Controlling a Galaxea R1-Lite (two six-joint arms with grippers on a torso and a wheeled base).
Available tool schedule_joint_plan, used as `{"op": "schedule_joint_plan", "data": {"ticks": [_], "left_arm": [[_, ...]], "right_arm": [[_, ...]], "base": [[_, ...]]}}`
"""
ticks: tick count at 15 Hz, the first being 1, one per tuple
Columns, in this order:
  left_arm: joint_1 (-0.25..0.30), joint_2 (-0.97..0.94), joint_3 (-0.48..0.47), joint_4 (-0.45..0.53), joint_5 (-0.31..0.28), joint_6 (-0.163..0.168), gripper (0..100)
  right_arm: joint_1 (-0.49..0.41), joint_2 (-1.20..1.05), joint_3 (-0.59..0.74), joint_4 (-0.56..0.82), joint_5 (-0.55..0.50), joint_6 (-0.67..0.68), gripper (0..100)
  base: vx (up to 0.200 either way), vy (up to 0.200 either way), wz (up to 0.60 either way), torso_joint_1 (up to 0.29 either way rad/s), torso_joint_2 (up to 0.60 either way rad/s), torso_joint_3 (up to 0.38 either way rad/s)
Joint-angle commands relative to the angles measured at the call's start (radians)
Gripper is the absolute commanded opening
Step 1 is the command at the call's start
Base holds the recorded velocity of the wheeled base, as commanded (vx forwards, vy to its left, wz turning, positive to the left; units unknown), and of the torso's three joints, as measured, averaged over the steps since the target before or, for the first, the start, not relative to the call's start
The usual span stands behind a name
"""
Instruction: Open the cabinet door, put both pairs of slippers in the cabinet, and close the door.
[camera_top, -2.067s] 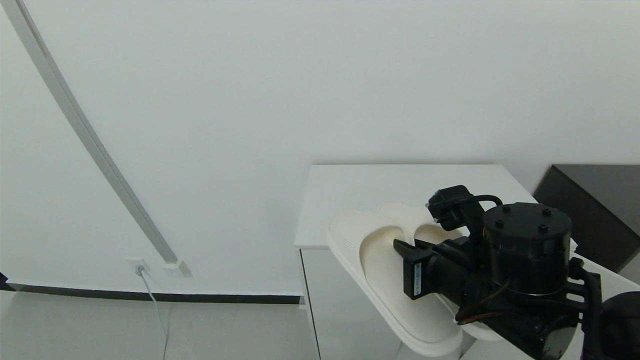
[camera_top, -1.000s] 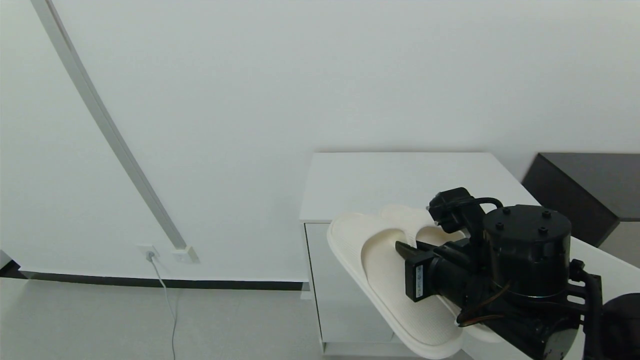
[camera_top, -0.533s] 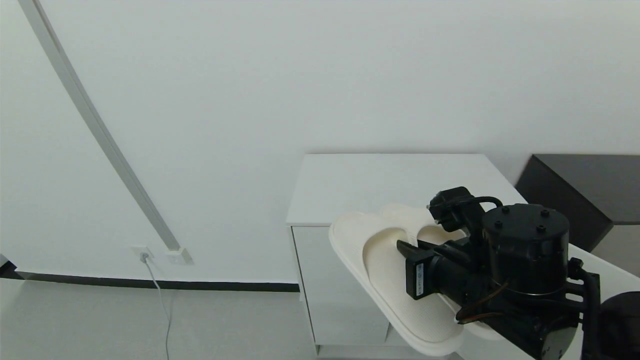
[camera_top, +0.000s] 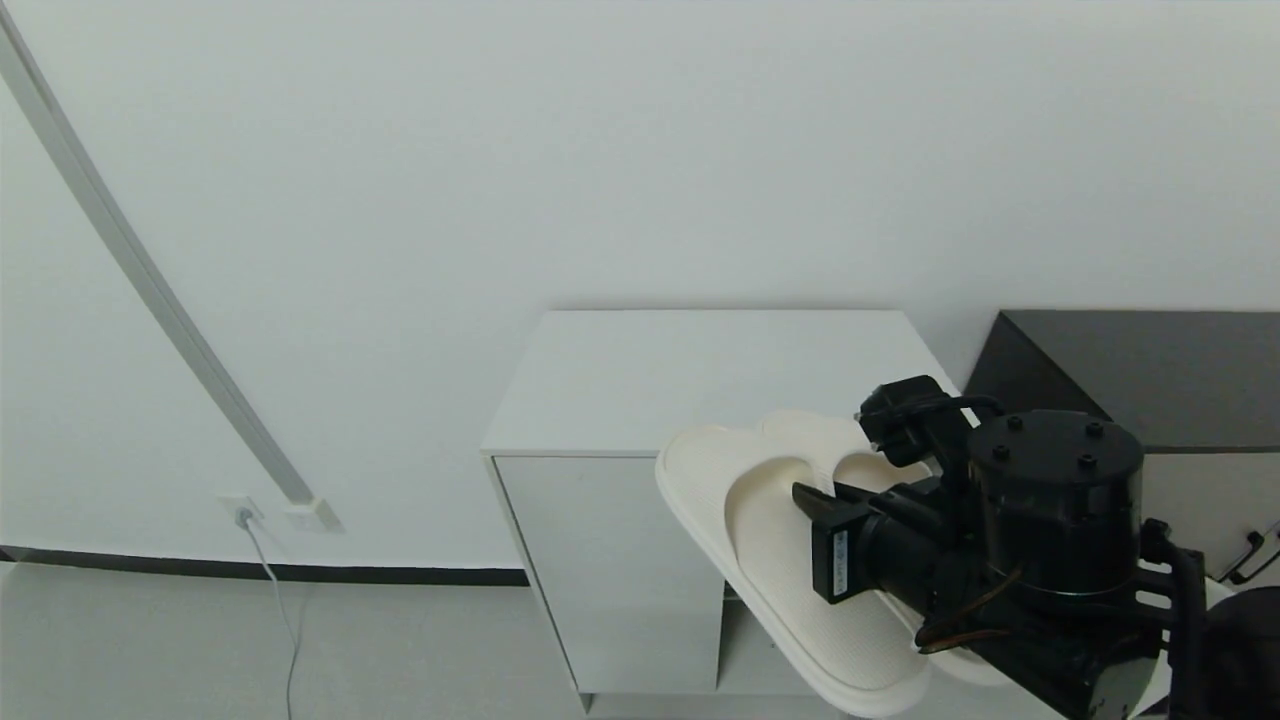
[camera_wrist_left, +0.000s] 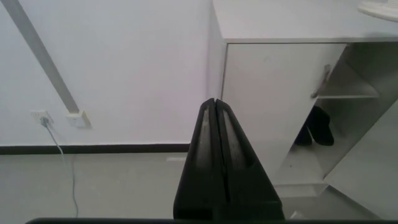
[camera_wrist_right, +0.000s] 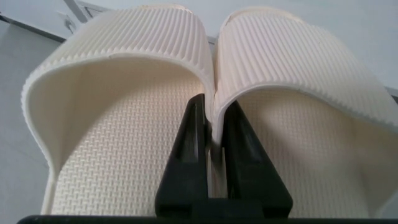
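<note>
A pair of cream ribbed slippers (camera_top: 760, 530) hangs in front of the white cabinet (camera_top: 700, 370), held side by side. My right gripper (camera_wrist_right: 214, 118) is shut on the two inner edges where the slippers (camera_wrist_right: 124, 106) meet; it sits level with the cabinet front (camera_top: 805, 492). Through the open right half of the cabinet (camera_wrist_left: 280, 106) I see a shelf and a dark pair of footwear (camera_wrist_left: 317, 127) on the bottom board. My left gripper (camera_wrist_left: 216, 106) is shut with nothing in it, low and left of the cabinet.
The cabinet's left door panel (camera_top: 610, 560) is shut, with a handle (camera_wrist_left: 322, 81) on its edge. The open door (camera_wrist_left: 373, 168) swings out on the right. A dark piece of furniture (camera_top: 1130, 370) stands to the cabinet's right. A wall socket with a cable (camera_top: 240, 515) is at floor level on the left.
The head camera has shifted, so the cabinet now sits further left in the picture and its open side shows. The right arm with the slippers keeps its pose.
</note>
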Motion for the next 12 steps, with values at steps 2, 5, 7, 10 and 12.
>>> {"op": "schedule_joint_plan", "data": {"ticks": [2,5,7,10,12], "left_arm": [[0.000,0.001,0.000,0.000,0.000,0.000,0],[0.000,0.001,0.000,0.000,0.000,0.000,0],[0.000,0.001,0.000,0.000,0.000,0.000,0],[0.000,0.001,0.000,-0.002,0.002,0.008,0],[0.000,0.001,0.000,0.000,0.003,0.001,0]], "right_arm": [[0.000,-0.002,0.000,0.001,0.000,0.000,0],[0.000,0.001,0.002,0.001,0.000,0.000,0],[-0.001,0.001,0.002,0.003,0.000,0.000,0],[-0.010,0.004,0.002,-0.001,-0.003,0.000,0],[-0.014,0.004,0.005,0.001,-0.003,-0.003,0]], "base": [[0.000,-0.200,0.00,-0.002,0.00,0.002],[0.000,-0.200,0.00,0.001,0.00,0.005],[0.000,0.000,0.00,0.000,0.00,0.000],[0.000,0.000,0.00,0.000,0.00,0.000],[0.000,0.000,0.00,0.000,0.00,0.000]]}}
